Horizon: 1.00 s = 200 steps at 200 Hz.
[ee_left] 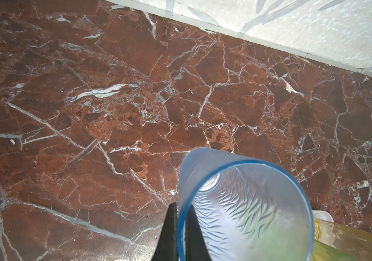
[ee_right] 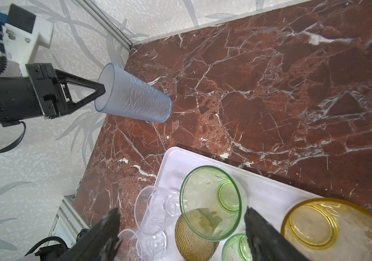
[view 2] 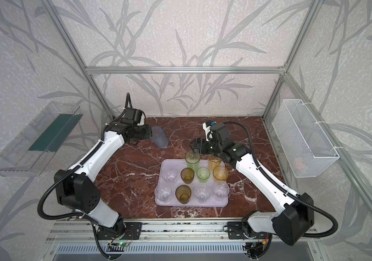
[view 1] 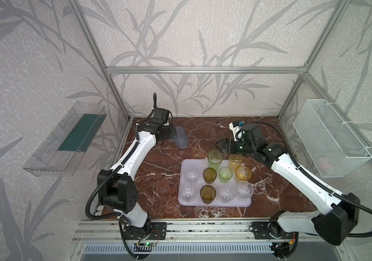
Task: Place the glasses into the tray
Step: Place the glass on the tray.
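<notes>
So, quick read on where you're at: your left gripper (view 1: 173, 135) is clamped on the rim of the blue-grey tumbler (view 1: 181, 140), left of centre in both top views and well apart from the tray (view 1: 194, 163). The left wrist view shows how the grip works. One finger (ee_left: 171, 232) sits outside the wall and its partner inside, pinching the thin rim. My guess is that a rim pinch keeps the claw slim enough to lower the glass in among its neighbours. The glass hangs tilted, mouth toward the gripper and base over the marble table (view 1: 158, 180). I can't tell whether the base touches.

Your right gripper (view 1: 220, 146) is spread wide with nothing in it, hovering over the tall green tumbler (view 1: 214, 159) at the tray's upper edge. In the right wrist view its fingers flank that glass's mouth, with no contact that I can see.

Ten glasses stand upright in tidy rows on the tray, so the blue one looks like the last one out. The only bare patch is the tray's upper left corner, just beside the tall green glass, and that's probably your target.

Watch out: a tilted glass held by the rim could swing, and the right claw is parked close to that corner.
</notes>
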### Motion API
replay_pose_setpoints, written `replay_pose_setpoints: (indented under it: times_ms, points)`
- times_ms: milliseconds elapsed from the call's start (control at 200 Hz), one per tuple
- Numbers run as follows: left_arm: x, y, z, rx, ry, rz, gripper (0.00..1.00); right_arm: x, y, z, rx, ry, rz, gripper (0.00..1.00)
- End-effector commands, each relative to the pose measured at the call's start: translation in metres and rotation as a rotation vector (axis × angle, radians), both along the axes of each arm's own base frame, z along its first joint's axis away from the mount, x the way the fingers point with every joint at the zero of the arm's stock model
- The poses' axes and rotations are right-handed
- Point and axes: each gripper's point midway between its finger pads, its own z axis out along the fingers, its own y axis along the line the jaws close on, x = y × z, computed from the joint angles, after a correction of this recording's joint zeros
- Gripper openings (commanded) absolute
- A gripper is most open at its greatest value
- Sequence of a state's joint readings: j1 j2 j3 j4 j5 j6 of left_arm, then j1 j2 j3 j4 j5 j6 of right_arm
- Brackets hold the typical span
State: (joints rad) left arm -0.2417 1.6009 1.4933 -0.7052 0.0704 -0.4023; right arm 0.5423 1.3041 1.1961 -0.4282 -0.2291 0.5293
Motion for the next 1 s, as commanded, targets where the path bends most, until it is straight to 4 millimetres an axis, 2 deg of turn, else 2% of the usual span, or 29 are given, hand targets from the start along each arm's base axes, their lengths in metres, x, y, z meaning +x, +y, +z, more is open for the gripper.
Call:
replay_pose_setpoints:
  times_ms: [0, 255, 445, 655, 995]
  points:
    - [-0.018, 0.004, 0.005, 0.023, 0.002, 0.001, 0.0, -0.003, -0.005, 0.017, 0.027, -0.063, 0.004, 0.86]
    - [-0.05, 0.009, 0.015, 0.033, 0.031, -0.025, 0.0, 0.0, -0.016, 0.011, -0.002, -0.096, -0.041, 0.86]
    - [-0.073, 0.004, 0.022, 0.006, 0.016, -0.054, 0.0, 0.001, -0.021, 0.009, -0.016, -0.105, -0.065, 0.86]
    - [-0.081, -0.007, 0.025, -0.001, 0.021, -0.098, 0.0, -0.002, -0.026, 0.011, -0.011, -0.118, -0.081, 0.86]
    - [-0.086, -0.041, 0.021, -0.016, 0.029, -0.184, 0.0, -0.004, -0.03, 0.012, -0.003, -0.124, -0.094, 0.86]
